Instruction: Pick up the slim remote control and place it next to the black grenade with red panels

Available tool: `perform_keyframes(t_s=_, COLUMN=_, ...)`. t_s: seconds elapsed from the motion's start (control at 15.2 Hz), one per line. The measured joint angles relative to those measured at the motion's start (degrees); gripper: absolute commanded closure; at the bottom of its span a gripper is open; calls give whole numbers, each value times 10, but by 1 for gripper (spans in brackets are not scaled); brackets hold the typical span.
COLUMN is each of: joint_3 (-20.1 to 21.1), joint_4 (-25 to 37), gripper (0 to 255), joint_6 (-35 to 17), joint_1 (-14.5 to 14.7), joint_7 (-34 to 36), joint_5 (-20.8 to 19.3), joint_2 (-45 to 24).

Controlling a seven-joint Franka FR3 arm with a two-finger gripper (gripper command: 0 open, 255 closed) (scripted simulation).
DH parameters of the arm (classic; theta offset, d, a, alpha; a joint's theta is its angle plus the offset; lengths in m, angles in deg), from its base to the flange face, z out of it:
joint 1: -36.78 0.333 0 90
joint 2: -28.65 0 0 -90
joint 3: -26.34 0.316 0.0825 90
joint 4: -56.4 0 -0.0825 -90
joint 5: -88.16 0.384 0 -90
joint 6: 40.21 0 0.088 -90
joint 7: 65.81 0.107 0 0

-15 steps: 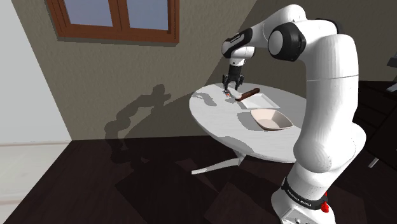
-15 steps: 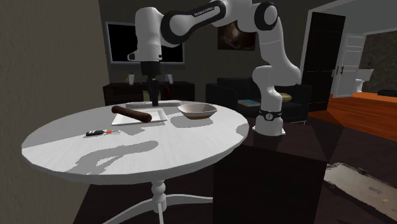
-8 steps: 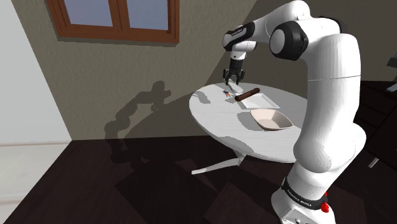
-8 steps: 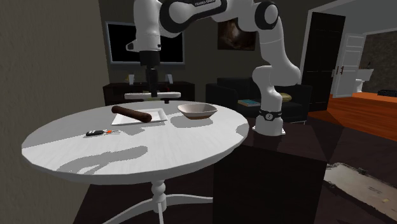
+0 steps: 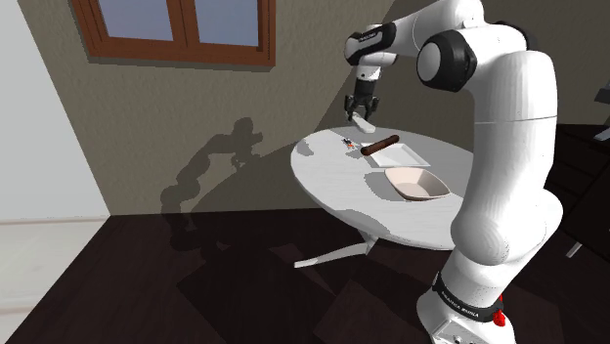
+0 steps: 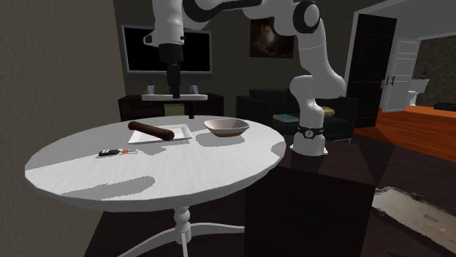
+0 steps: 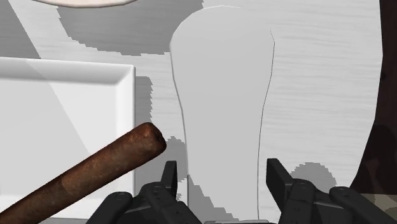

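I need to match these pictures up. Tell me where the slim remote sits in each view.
Shoulder view: remote held in the gripper, above the brown cylinder.
Second exterior view: remote crosswise in the gripper, above the white tray.
Wrist view: remote is the pale slab clasped between the fingers.
Shared landmark: the brown cylinder on the white tray.

My feeds are dim overall, and the white table (image 5: pixel 337 186) is the brightest patch. Light comes from the shoulder view's right, so the arm (image 5: pixel 499 147) casts a hard shadow (image 5: pixel 210 166) on the wall (image 5: pixel 137 137). In the second exterior view grey shade covers much of the tabletop. In the wrist view the shadows have jagged edges, and the pale remote (image 7: pixel 222 108) barely stands out.
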Motion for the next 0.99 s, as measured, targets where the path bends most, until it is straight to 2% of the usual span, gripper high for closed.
perform_keyframes(t_s=0.26, joint_3=-1, joint_4=33, gripper=255, joint_6=31, joint_1=-3, joint_7=1, joint_5=0, joint_2=-2)
perform_keyframes(t_s=0.73, joint_3=-26, joint_4=-65, gripper=255, joint_6=4, joint_1=-29, joint_7=-56, joint_5=-17, joint_2=70)
perform_keyframes(t_s=0.99, joint_3=-44, joint_4=-99, gripper=255, joint_6=-3, joint_1=-55, joint_7=-101, joint_5=-24, joint_2=96)
